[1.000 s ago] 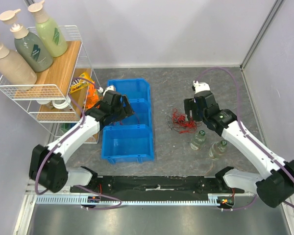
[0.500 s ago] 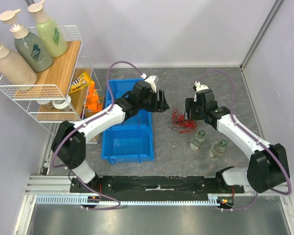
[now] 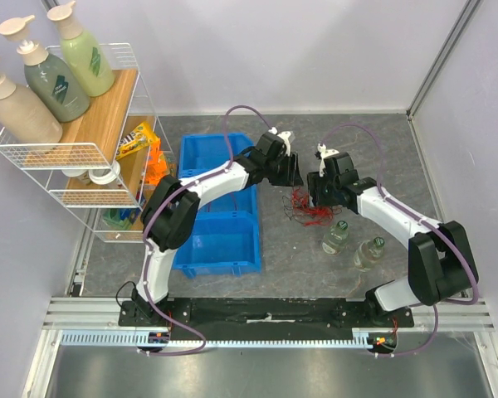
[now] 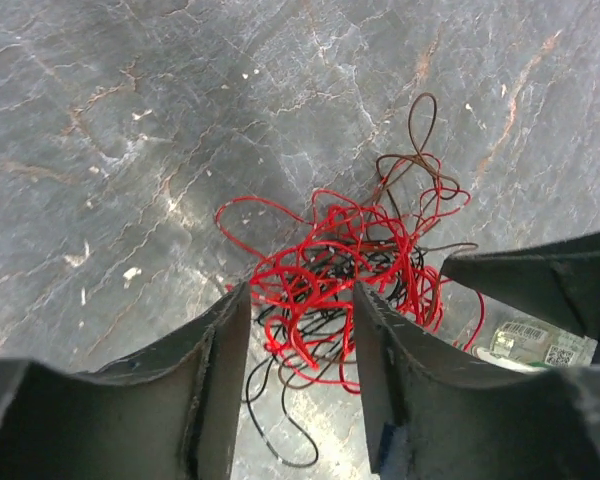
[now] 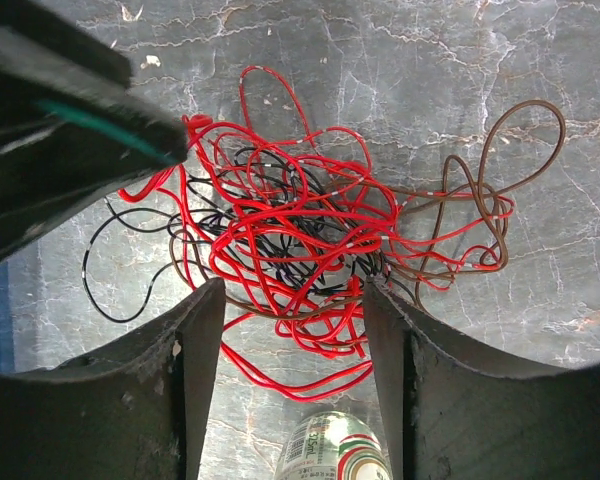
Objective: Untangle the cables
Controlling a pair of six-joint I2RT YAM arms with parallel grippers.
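Grey veined tabletop (image 3: 382, 141) beneath, carrying the cables (image 3: 307, 207) as one loose knot of red, black and brown strands, lying between the blue bin (image 3: 176, 240) and two small bottles (image 3: 336, 236), close to the nearer of them. Having swung away from the blue bin within the last second, now hanging with the left gripper (image 3: 290, 174) over the far-left side of the knot, facing the right gripper (image 3: 319, 192), which has barely shifted and is hovering over the right side. Narrowing both sets of jaws from a much wider spread, yet still holding them apart in both wrist views, with red loops (image 4: 330, 270) showing between the left gripper (image 4: 300, 350) fingers and the thick of the tangle (image 5: 300, 240) showing between the right gripper (image 5: 295, 330) fingers. Not clamping on any strand so far, judging by the gaps; whether the tips are brushing the wire cannot be told. Meaning for the task: both arms finally converging on the same bundle, probably setting up a two-sided pinch for pulling the knot apart. Untangling itself not yet starting, with the strands still lying thoroughly interwoven.
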